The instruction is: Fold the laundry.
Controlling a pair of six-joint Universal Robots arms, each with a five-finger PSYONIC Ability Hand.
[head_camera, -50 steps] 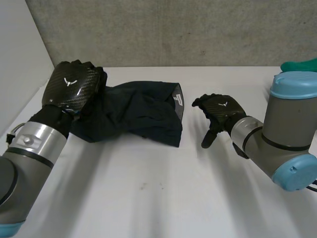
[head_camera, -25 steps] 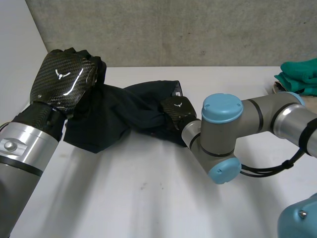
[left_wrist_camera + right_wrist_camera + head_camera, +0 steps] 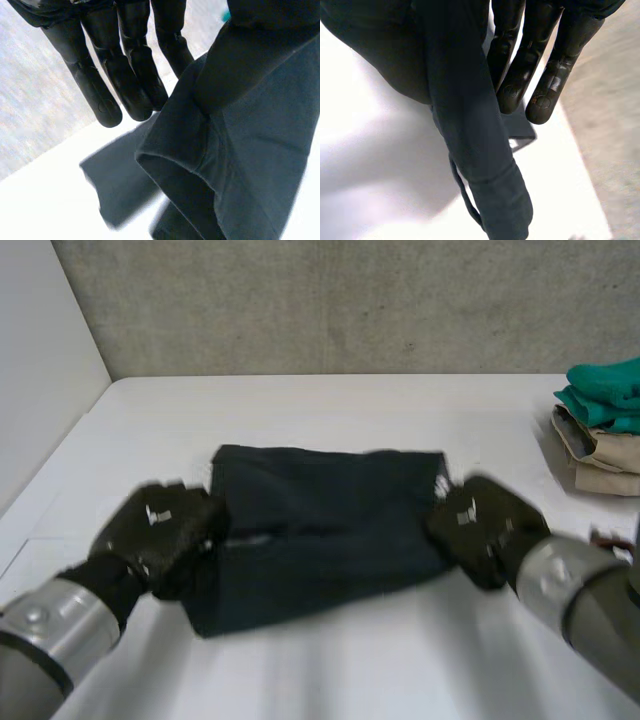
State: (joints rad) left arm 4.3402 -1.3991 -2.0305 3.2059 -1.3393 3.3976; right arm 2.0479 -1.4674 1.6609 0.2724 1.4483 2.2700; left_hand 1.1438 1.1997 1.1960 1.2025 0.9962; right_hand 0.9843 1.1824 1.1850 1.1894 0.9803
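Note:
A dark navy garment (image 3: 320,525) hangs stretched out wide between my two hands over the white table (image 3: 330,670). My left hand (image 3: 160,530) is shut on its left edge. My right hand (image 3: 485,525) is shut on its right edge, near a small white label. In the left wrist view the cloth (image 3: 250,150) drops in folds from beside my left hand's fingers (image 3: 125,75). In the right wrist view a thick fold of the garment (image 3: 465,110) hangs from my right hand (image 3: 535,60), whose fingers lie straight behind it.
At the table's far right stands a stack of folded clothes, green (image 3: 605,395) on top of beige (image 3: 600,455). A grey wall runs along the back edge.
My right hand swung over to the garment and closed on its right side. Both hands then came toward the front and apart, pulling the bunched cloth out flat.

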